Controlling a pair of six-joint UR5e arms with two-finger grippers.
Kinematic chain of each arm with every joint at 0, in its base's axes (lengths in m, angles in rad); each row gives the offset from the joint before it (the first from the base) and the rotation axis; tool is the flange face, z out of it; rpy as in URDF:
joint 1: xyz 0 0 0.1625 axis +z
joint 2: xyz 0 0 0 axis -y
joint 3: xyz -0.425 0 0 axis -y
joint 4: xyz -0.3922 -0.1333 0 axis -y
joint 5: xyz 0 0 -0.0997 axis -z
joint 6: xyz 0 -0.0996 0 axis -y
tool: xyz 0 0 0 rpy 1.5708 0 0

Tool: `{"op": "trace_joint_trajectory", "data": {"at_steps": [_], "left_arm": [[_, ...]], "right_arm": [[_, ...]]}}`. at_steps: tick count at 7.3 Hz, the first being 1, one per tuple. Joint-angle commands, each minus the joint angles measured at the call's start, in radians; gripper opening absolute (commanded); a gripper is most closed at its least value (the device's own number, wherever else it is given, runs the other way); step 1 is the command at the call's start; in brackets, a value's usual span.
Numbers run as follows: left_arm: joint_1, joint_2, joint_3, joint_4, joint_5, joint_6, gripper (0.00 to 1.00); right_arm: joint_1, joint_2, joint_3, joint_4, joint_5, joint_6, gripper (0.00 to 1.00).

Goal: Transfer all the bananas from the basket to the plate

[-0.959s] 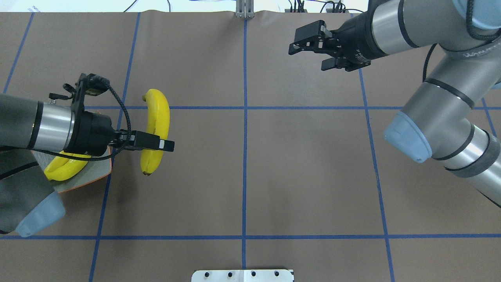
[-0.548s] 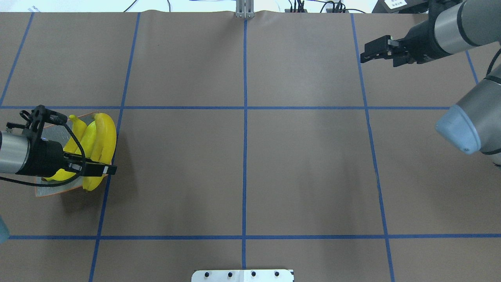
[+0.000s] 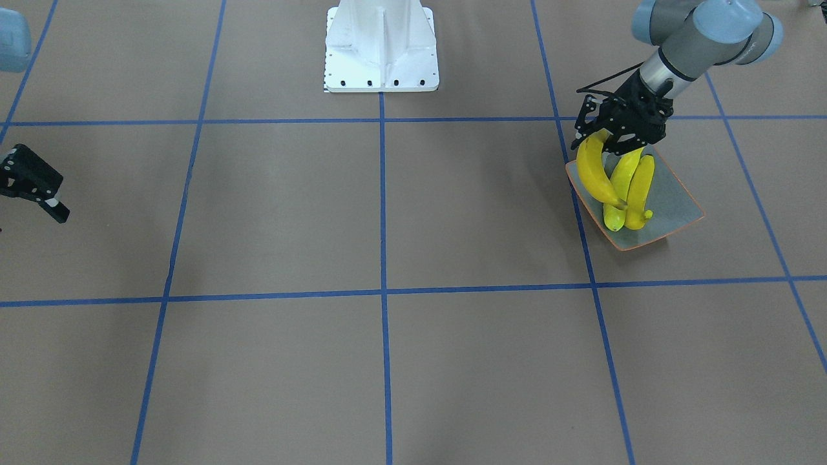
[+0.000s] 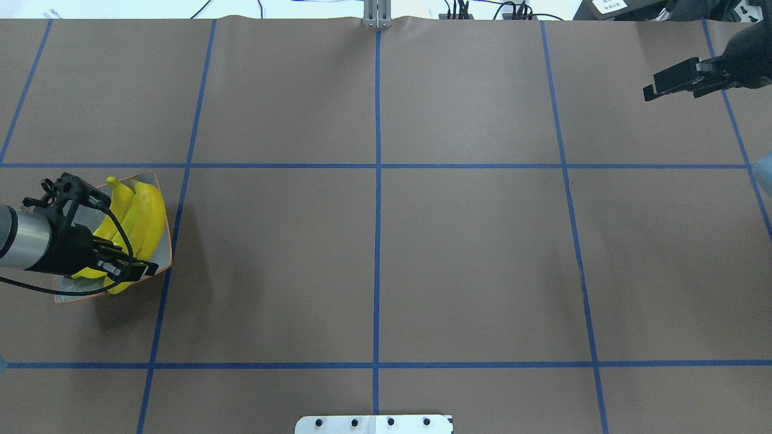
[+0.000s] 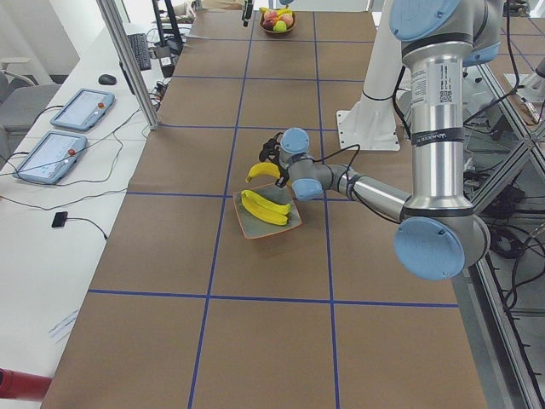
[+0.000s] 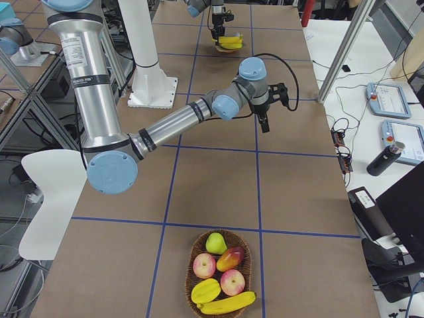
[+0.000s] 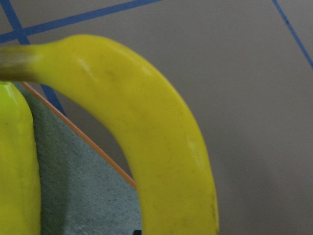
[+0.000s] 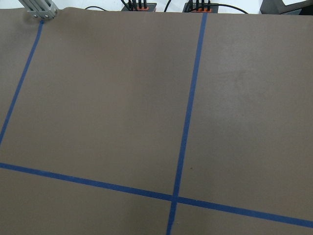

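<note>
With L gripper (image 3: 606, 141) clamped on the held banana (image 3: 593, 174), hanging tilted over the plate (image 3: 678, 208) rim beside two resting bananas (image 3: 636, 190), shift inward, lower slowly till supported, then release; R gripper (image 4: 678, 78) well apart, open.

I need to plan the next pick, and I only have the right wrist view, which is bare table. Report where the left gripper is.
Observer: The left gripper is over the plate, shut on a banana.
Operator: Count what lies on the plate.
Observer: Two bananas lie side by side on it.
Operator: Check the basket too.
Observer: One banana lies in the basket, at its near edge in the right-side view, beside other fruit.
</note>
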Motion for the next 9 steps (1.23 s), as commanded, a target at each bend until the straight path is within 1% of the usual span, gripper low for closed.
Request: {"op": "trace_joint_trajectory", "data": {"at_steps": [1, 2, 3, 4, 5, 6, 7, 8, 9], "left_arm": [[-0.01, 0.0, 0.033, 0.011, 0.004, 0.087, 0.72], [-0.03, -0.002, 0.053, 0.011, 0.004, 0.121, 0.81], [-0.051, -0.002, 0.067, 0.009, 0.004, 0.167, 0.96], [-0.082, -0.002, 0.066, 0.008, -0.003, 0.178, 0.99], [-0.115, -0.002, 0.059, 0.008, -0.016, 0.179, 0.99], [-0.152, -0.011, 0.053, 0.009, -0.063, 0.178, 0.99], [-0.24, -0.02, 0.052, 0.009, -0.171, 0.176, 1.0], [-0.31, -0.032, 0.047, 0.009, -0.235, 0.167, 1.0], [-0.341, -0.034, 0.043, 0.011, -0.252, 0.162, 1.0]], "right_arm": [[0.027, -0.006, -0.011, -0.002, 0.016, -0.023, 1.0], [0.028, -0.006, -0.011, -0.002, 0.016, -0.023, 1.0], [0.031, -0.007, -0.011, -0.003, 0.016, -0.023, 1.0], [0.034, -0.007, -0.011, -0.002, 0.016, -0.023, 1.0], [0.036, -0.006, -0.011, -0.002, 0.018, -0.023, 1.0], [0.045, -0.007, -0.011, -0.003, 0.024, -0.023, 1.0], [0.057, -0.01, -0.019, -0.002, 0.031, -0.025, 1.0], [0.071, -0.038, -0.025, -0.003, 0.03, -0.095, 1.0], [0.111, -0.077, -0.043, -0.002, 0.039, -0.205, 1.0]]}}
